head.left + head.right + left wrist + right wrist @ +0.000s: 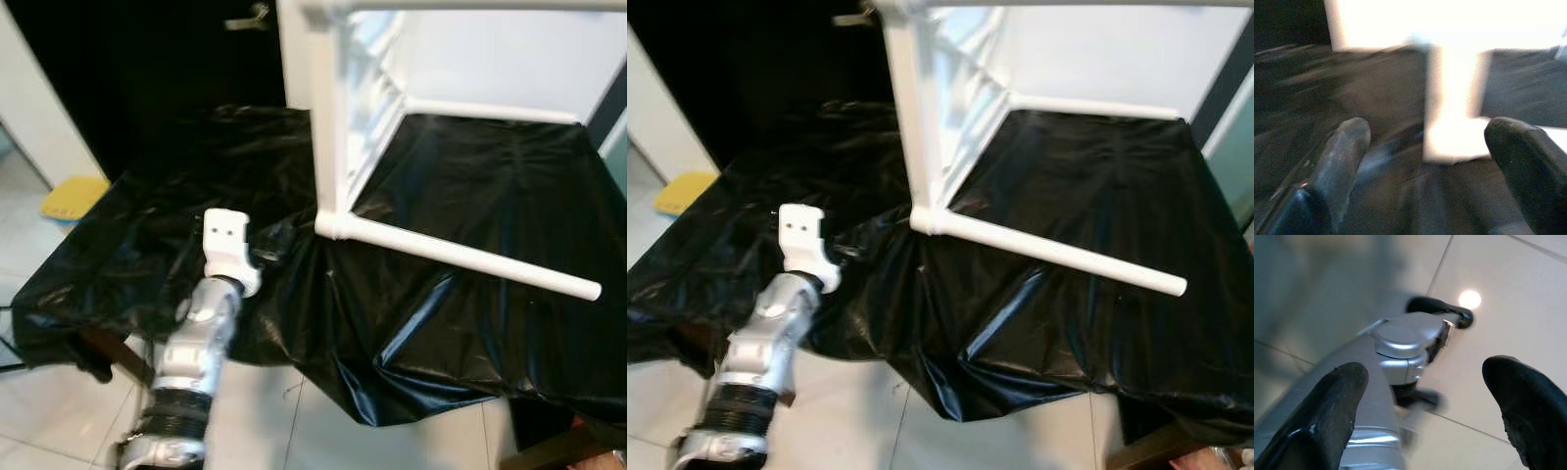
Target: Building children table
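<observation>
So the big thing here is the black plastic sheet (441, 323), draped over what I take to be a low table and hanging off the front edge in shiny folds over the tiled floor (255, 431). It looks thin and slick, so I'd guess anything I push on it slides and drags the sheet along.

On top of it sits the white children's table frame (338, 117), tipped on its side, a corner post standing up, a slatted side panel behind it and a crossbar along the back. From the corner joint 1 round white leg (470, 257) runs flat across the sheet toward my right.

Handling-wise I'd call it stiff and fairly light, painted smooth, so probably slippery between hard fingers. The slats look like the weak bit, I wouldn't squeeze those. My pick for a hold is the corner post near the joint, or the round leg close to that joint so it doesn't lever around.

My left claw (1425, 147) is near the post, fingers spread wide with nothing between them. My right claw (1422, 377) hangs over the floor, also spread, gripping nothing.

Off to my left there's a yellow thing (73, 198) on the floor, can't tell what.
</observation>
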Robot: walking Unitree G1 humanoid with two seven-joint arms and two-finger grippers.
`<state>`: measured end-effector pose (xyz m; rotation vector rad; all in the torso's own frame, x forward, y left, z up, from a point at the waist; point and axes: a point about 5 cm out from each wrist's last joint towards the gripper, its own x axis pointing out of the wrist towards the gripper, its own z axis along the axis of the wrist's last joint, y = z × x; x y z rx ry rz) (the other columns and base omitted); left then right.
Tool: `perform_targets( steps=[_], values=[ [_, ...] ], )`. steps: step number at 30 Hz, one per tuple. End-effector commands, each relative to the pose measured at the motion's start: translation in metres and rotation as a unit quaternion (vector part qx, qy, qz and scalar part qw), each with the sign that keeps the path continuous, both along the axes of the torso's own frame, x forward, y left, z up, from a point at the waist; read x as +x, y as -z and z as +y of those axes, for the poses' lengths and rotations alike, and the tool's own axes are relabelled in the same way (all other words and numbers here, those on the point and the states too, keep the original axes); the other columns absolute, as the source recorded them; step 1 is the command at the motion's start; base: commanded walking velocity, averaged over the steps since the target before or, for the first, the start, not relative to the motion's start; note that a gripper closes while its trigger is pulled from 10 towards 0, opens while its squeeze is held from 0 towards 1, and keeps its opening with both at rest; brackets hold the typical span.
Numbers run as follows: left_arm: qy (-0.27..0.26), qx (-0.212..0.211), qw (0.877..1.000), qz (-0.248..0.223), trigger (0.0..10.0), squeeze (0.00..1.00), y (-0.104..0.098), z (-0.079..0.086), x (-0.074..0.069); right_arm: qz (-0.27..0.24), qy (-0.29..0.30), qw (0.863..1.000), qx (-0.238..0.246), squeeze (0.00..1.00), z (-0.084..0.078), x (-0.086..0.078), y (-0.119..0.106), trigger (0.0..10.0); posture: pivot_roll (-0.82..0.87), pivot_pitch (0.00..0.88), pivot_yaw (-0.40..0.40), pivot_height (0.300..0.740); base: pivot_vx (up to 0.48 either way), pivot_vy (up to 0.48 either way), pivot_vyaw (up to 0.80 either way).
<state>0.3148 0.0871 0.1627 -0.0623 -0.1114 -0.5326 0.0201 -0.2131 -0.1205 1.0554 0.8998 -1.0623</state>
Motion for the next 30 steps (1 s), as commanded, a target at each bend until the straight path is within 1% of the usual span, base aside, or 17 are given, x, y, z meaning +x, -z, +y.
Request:
perform_targets(
  steps=[1,6,10,12,17,18,21,23,26,29,30],
  values=[
    [-0.039,0.016,0.999,0.002,10.0,0.0,0.003,0.025,0.002,0.002,-0.658,0.731,-0.181,0.0,0.025,0.116,-0.018,10.0,0.06,0.017,0.018,0.74,0.337,0.0,0.0],
    [-0.039,0.016,0.999,0.001,10.0,0.0,0.003,0.025,0.002,0.002,-0.658,0.731,-0.182,0.0,0.024,0.116,-0.018,10.0,0.06,0.018,0.018,0.74,0.322,0.0,0.0],
    [-0.04,0.021,0.999,0.007,10.0,0.0,0.005,0.026,0.001,0.002,-0.658,0.73,-0.183,0.0,0.023,0.117,-0.019,10.0,0.05,0.022,0.018,0.74,0.0,0.0,0.0],
    [-0.023,0.029,0.999,0.007,10.0,0.0,0.007,0.023,-0.002,0.002,-0.657,0.731,-0.183,0.0,0.023,0.117,-0.019,10.0,0.05,0.027,0.018,0.74,0.0,0.0,0.0],
    [-0.015,0.032,0.999,0.006,10.0,0.0,0.007,0.022,-0.003,0.003,-0.657,0.732,-0.183,0.0,0.023,0.117,-0.019,10.0,0.05,0.027,0.018,0.74,0.0,0.0,0.0],
    [0.0,0.043,0.999,0.005,10.0,0.0,0.006,0.021,-0.004,0.003,-0.656,0.732,-0.184,0.0,0.024,0.117,-0.018,10.0,0.05,0.033,0.019,0.74,0.0,0.0,0.0],
    [0.031,0.055,0.998,0.009,10.0,0.0,0.005,0.02,-0.006,0.003,-0.656,0.733,-0.183,0.0,0.025,0.116,-0.018,10.0,0.05,0.036,0.02,0.74,0.0,0.0,0.0],
    [0.031,0.055,0.998,0.009,10.0,0.0,0.005,0.02,-0.006,0.003,-0.656,0.733,-0.183,0.0,0.025,0.116,-0.018,10.0,0.05,0.036,0.02,0.74,0.0,0.0,0.0],
    [0.064,0.059,0.996,0.007,10.0,0.0,-0.001,0.02,-0.008,0.004,-0.655,0.733,-0.182,0.0,0.025,0.115,-0.018,10.0,0.05,0.038,0.019,0.74,0.0,0.0,0.0],
    [0.073,0.061,0.995,0.001,10.0,0.0,-0.005,0.019,-0.009,0.005,-0.655,0.734,-0.182,0.0,0.025,0.114,-0.017,10.0,0.05,0.04,0.021,0.74,0.0,0.0,0.0],
    [0.085,0.061,0.995,-0.005,10.0,0.0,-0.01,0.018,-0.01,0.006,-0.654,0.734,-0.181,0.0,0.024,0.114,-0.017,10.0,0.05,0.039,0.02,0.74,0.0,0.0,0.0]
  ],
)
